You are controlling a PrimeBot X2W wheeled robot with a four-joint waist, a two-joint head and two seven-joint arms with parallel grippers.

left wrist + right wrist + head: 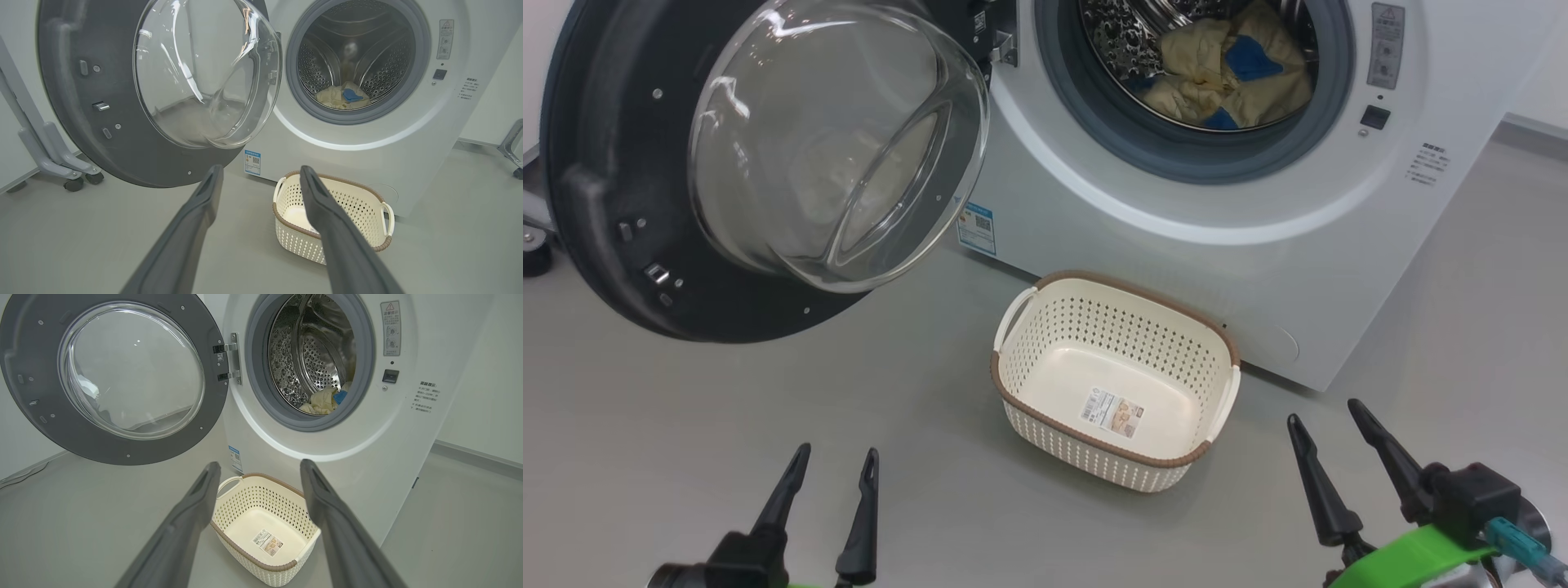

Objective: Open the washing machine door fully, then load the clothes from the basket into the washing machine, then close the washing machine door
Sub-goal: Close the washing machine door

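Clothes [1225, 73] sit inside washing machine [1217, 269] at one o'clock; left claw [838, 450] and right claw [1322, 411] spread apart, empty.

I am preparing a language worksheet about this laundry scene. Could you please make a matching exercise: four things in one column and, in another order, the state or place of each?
Things
1. washing machine door
2. clothes
3. basket
4. right gripper

States or places
A. empty, standing on the floor
B. lying inside the drum
C. swung wide open
D. fingers apart, holding nothing

Pairs: 1-C, 2-B, 3-A, 4-D
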